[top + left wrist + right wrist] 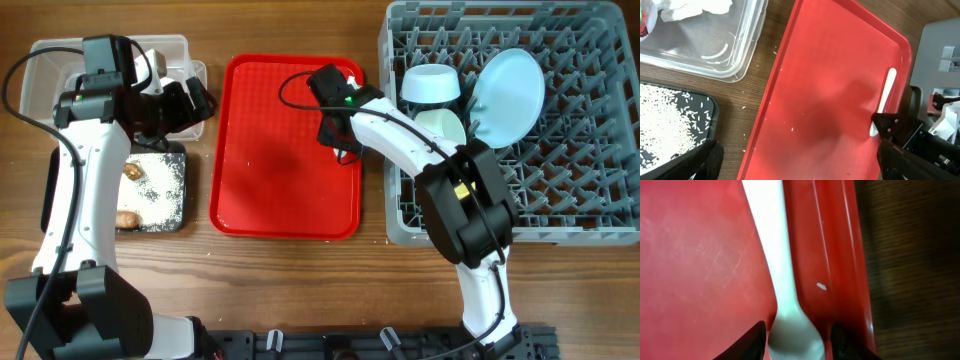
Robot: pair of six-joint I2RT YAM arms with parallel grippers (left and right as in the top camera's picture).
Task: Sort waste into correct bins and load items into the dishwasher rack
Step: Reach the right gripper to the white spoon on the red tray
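I am holding my right gripper (pixel 797 341) spread around the broad end of the white spoon (pixel 771 240), one finger on each side, not yet pinching it; the spoon is lying inside the red tray (pixel 270 170), along its right rim; the dishwasher rack (pixel 560 190) is standing just beyond that rim; my left gripper (pixel 198 102) is hovering just off the tray's left side, jaws wide apart, gripping nothing; the clear tub (pixel 45 80) and the black tray (pixel 714 107), rice (pixel 665 125) scattered in it, are sitting there too.

Brown wood-grain table (pixel 300 290) fills view; black rail (pixel 400 342) along near edge; even light.
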